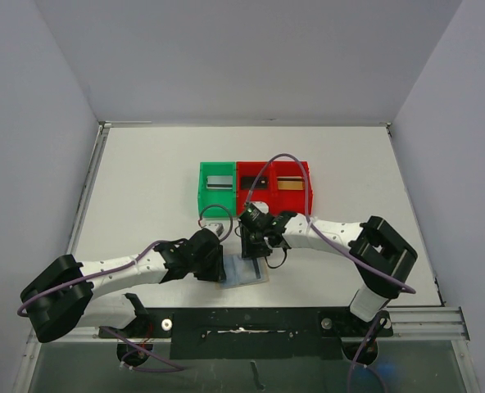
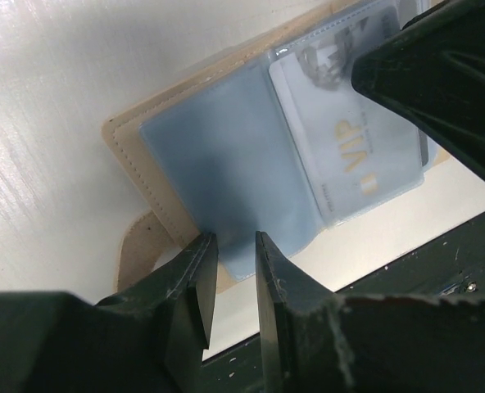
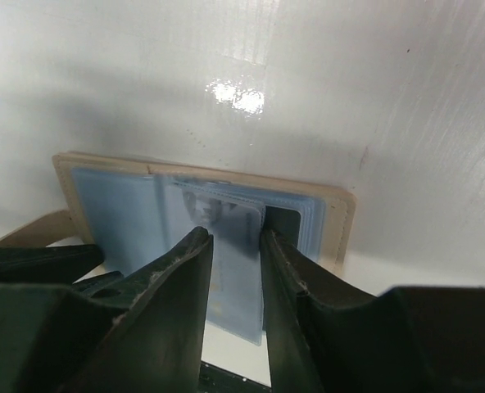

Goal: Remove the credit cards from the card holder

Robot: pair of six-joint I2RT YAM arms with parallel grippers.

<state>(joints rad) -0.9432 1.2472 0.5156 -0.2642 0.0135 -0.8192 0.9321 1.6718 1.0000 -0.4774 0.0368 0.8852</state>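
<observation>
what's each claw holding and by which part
Left claw sits at the near edge of the light-blue plastic pocket of the open tan wallet; right claw straddles the sleeved silver-grey card. Grip cannot be told.

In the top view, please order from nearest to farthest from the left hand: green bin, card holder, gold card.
From the left hand:
1. card holder, right at it, front.
2. green bin, straight behind.
3. gold card, back right, in the red bin.
</observation>
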